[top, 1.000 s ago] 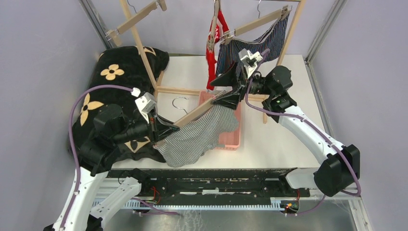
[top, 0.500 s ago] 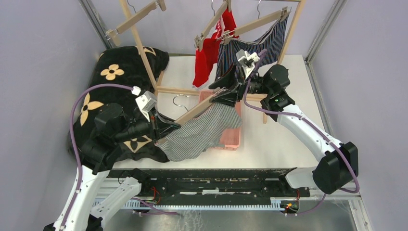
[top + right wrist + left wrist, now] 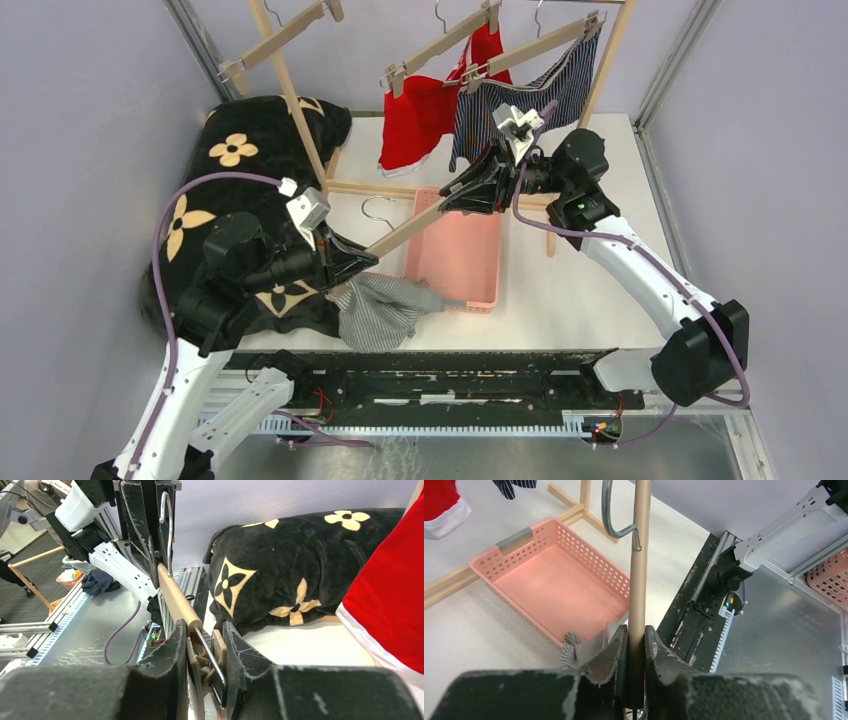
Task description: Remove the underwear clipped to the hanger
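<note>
Two grippers pinch the wooden hanger: left gripper its bar, right gripper its clip; striped briefs bunch outside the pink basket's 7 o'clock corner.

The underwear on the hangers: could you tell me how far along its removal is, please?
Partly done: the striped briefs are off only the right end of the hanger. In hand: left claw and right claw hold it, briefs bunched by the left one. Left: red briefs and blue boxers, both clipped up.
</note>
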